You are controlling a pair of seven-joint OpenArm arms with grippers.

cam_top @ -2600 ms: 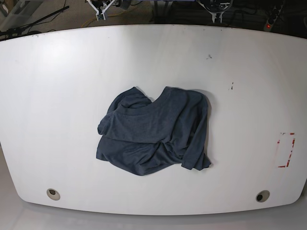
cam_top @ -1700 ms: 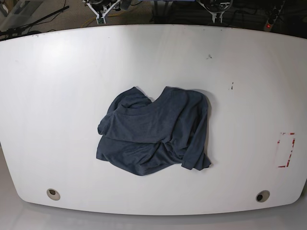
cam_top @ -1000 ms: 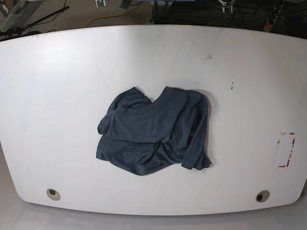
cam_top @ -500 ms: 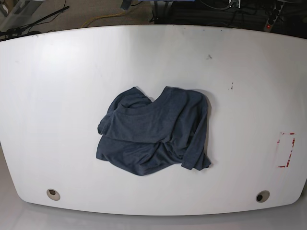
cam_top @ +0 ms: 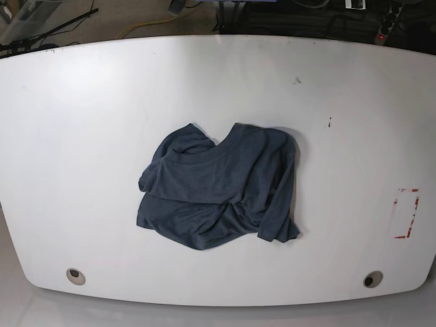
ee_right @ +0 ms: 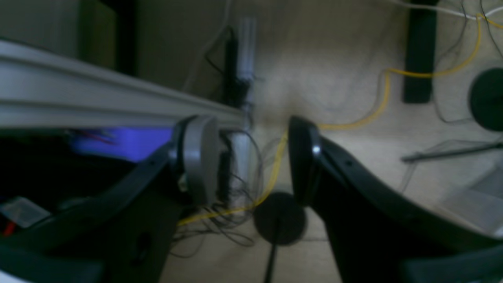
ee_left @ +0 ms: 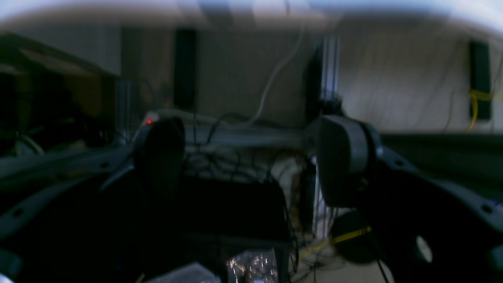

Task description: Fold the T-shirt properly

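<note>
T-shirt (cam_top: 218, 191) crumpled mid-table (cam_top: 82, 122), both pincers empty, jaws apart.

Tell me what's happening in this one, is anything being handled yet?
Nothing is. The T-shirt lies crumpled in a heap near the middle of the white table, untouched and unfolded. Neither arm shows in the base view. Each wrist camera looks off the table at cables and floor; the left gripper and right gripper are both open and empty.

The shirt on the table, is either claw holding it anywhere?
No. The shirt lies crumpled on the table, untouched. The left claw and right claw are both open and empty, away from the table.
</note>
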